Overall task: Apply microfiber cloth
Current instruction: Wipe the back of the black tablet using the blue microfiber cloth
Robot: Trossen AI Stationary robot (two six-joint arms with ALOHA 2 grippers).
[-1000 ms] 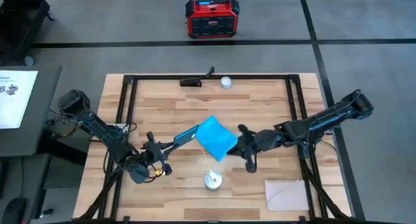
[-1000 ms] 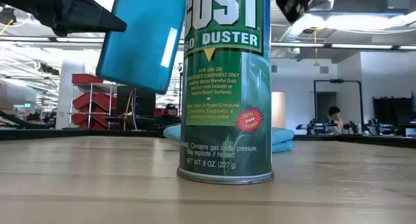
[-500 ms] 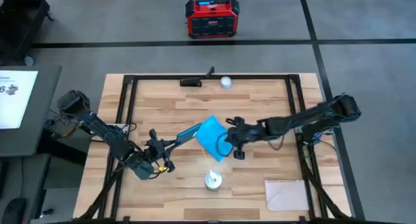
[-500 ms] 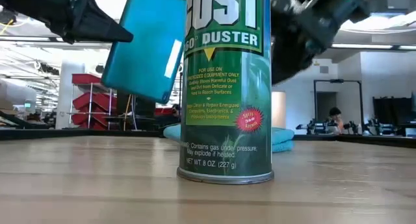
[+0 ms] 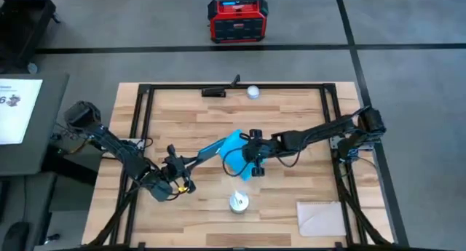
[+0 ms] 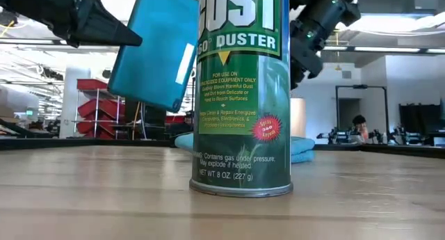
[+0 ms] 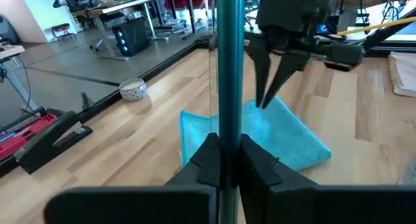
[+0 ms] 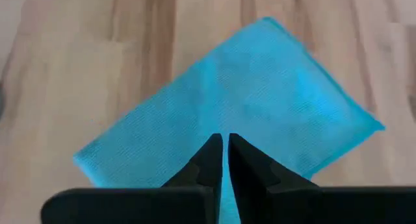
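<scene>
Presently the microfiber cloth [image 5: 234, 155] lies flat on the wooden table [image 5: 291, 113], near its middle, with the green duster can [image 5: 238, 201] standing well apart on the side nearer the front edge and a pale beige sheet [image 5: 320, 217] lying off toward the front right corner. The right gripper [image 5: 255, 153] is poised directly over the cloth, fingers pointing down; the right wrist view shows the two fingers almost together with only a thin slit between them, and nothing between them, the blue weave filling the ground beyond. Whether the tips touch the fabric cannot be settled, though the left wrist view suggests the tips are at or just above its far edge. The left gripper [image 5: 194, 162] is clamped firmly on one edge of the tablet [image 5: 211, 150], holding it raised and tilted just beside the cloth, teal back toward the low camera. Judgement: the step in hand is the approach to pick up the cloth, with nothing yet applied to the tablet. The next move would call for the right fingers to part, pinch a fold of fabric, lift it clear of the table, and carry it across to the tablet's face while the left arm keeps that device steady
</scene>
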